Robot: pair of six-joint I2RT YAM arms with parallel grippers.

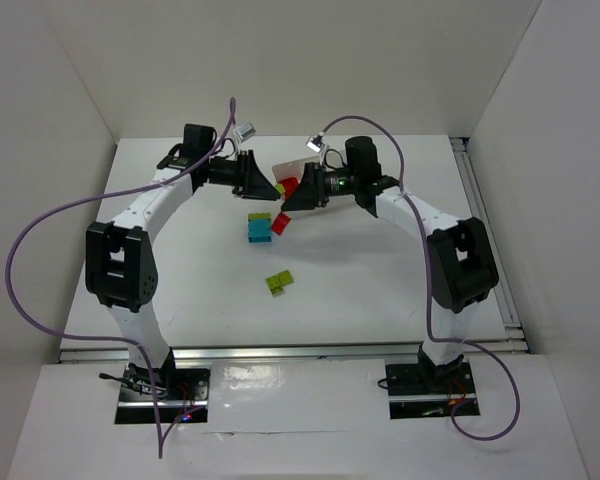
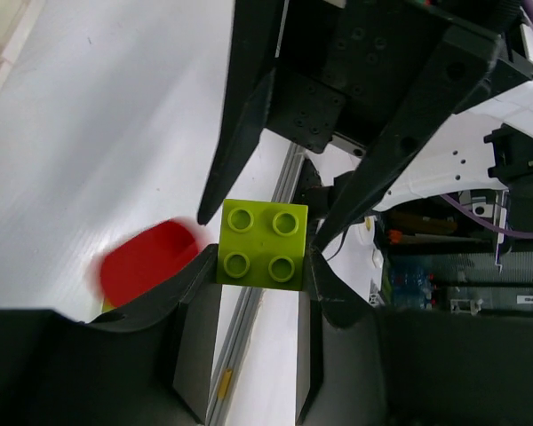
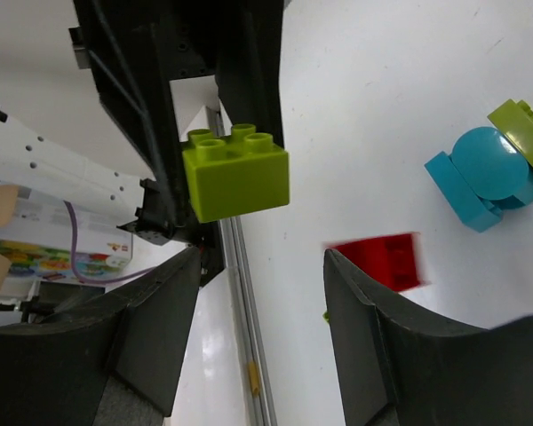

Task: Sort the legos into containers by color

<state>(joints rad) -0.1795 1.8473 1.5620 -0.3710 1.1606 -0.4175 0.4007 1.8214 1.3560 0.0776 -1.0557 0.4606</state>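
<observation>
At upper centre of the overhead view, left pincer (image 1: 263, 187) pinches a lime brick (image 2: 262, 244); right pincer (image 3: 262, 266) spread alongside. We judge a clash could dislodge it.

Plain lime green brick (image 2: 262, 244), and the red brick (image 3: 386, 260) is all blurry. Cyan bricks (image 3: 480, 177) on the white table (image 3: 382, 71).

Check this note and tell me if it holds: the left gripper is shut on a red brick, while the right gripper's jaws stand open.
The colour is wrong: the left wrist view shows the left gripper shut on a lime green brick, not a red one. The rest stands: the right gripper has its jaws open.
</observation>
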